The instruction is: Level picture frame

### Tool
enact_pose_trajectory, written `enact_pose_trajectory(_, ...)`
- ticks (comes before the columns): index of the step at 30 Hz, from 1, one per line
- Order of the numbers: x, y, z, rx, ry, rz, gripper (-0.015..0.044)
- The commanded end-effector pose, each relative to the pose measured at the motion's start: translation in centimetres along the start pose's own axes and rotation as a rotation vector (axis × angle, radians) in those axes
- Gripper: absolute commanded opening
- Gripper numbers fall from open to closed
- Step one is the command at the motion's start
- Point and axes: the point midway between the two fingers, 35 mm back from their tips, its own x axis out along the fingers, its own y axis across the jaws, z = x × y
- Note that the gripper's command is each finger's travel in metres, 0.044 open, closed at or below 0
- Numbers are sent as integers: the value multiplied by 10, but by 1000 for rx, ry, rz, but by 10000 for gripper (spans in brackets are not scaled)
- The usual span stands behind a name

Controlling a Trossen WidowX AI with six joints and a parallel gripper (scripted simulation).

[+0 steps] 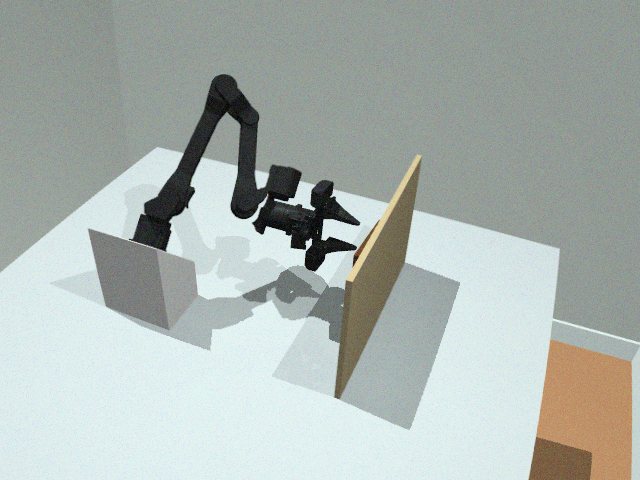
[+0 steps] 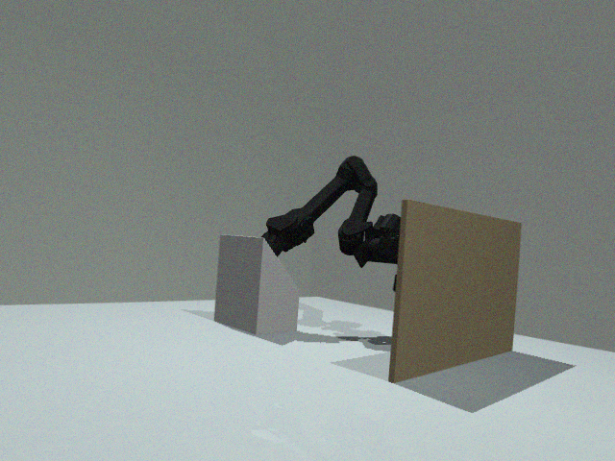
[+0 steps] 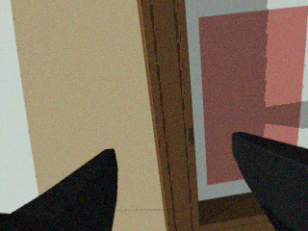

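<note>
The picture frame (image 1: 357, 254) (image 3: 168, 96) is brown wood around a white mat and a red picture (image 3: 233, 87). It hangs on the arm's side of the board (image 1: 382, 248) (image 2: 456, 292) (image 3: 82, 96). In the wrist view its lower rail rises to the right, while a faint line on the board runs nearly level. My gripper (image 1: 357, 235) (image 3: 174, 150) is open and empty, fingers pointing at the board, one tip in view on each side of the frame's left rail. The top view shows a small gap before the frame. The screw and notched strip are hidden.
A grey-pink block (image 1: 131, 281) (image 2: 238, 282) stands beside the arm's base on the white table (image 1: 206, 413) (image 2: 149, 387). The board stands upright on the table. In the exterior view it hides the fingers and the frame. An orange surface (image 1: 589, 392) lies beyond the table's right edge.
</note>
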Motion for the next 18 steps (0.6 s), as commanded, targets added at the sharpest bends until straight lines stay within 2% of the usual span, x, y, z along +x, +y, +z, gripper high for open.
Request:
enact_pose_trajectory(1, 8, -2, 0, -2, -1, -5, 260)
enact_pose_trajectory(18, 29, -2, 1, -3, 0, -4, 260)
